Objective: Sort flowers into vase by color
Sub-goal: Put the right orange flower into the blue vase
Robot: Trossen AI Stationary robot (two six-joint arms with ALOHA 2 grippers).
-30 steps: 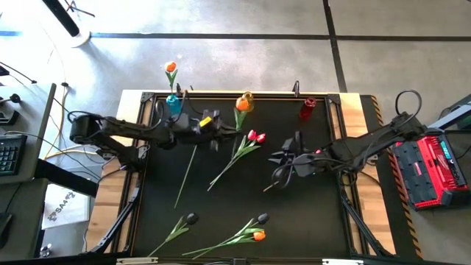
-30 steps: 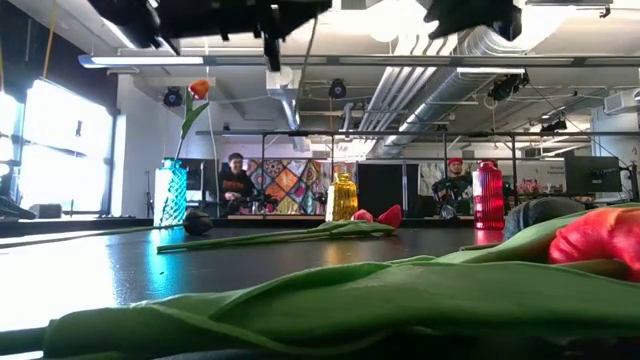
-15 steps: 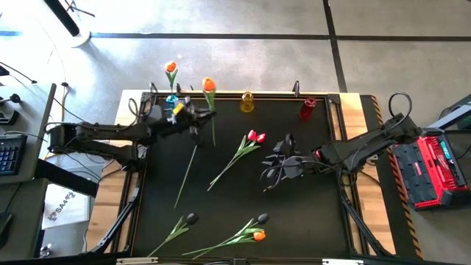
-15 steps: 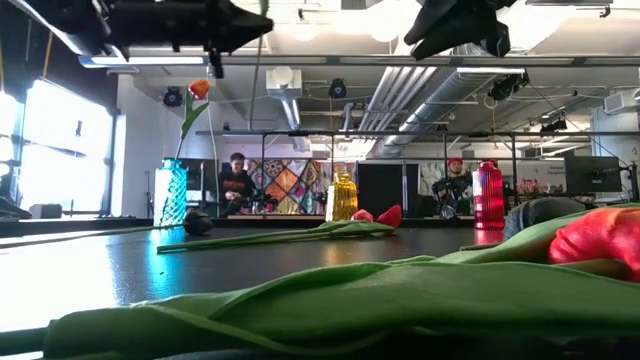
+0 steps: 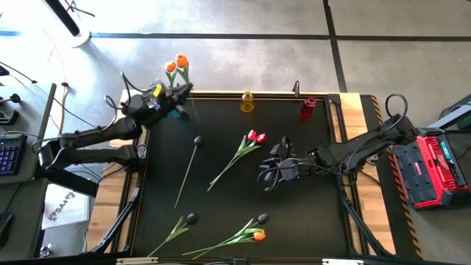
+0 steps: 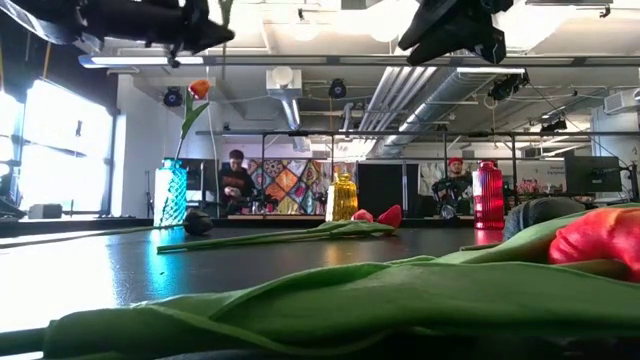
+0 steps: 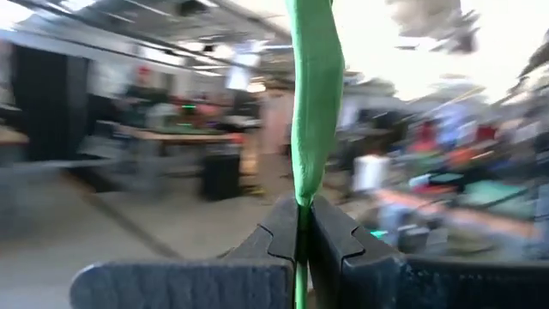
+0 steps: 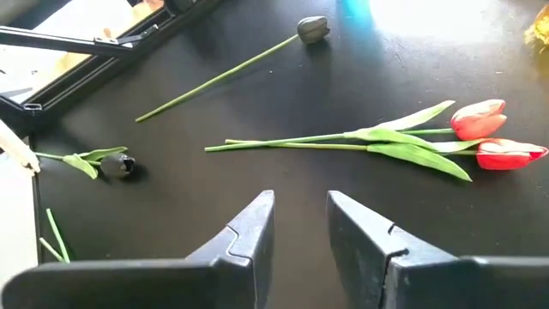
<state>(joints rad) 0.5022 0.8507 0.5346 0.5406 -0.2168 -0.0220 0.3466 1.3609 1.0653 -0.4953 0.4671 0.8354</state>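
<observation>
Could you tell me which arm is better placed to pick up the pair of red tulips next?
The right. Its open gripper hovers just beside the red tulips, while the left gripper is shut on an orange tulip at the blue vase.

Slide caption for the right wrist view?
Open right gripper hovers above the black table, facing two red tulips.

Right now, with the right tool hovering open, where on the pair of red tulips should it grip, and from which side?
Grip the red tulips on the bare lower stems, below the leaves, coming straight down with the fingers across the stems. They lie flat on the table side by side, and that stretch is thin and uncluttered. The right tool is open just beside them.
</observation>
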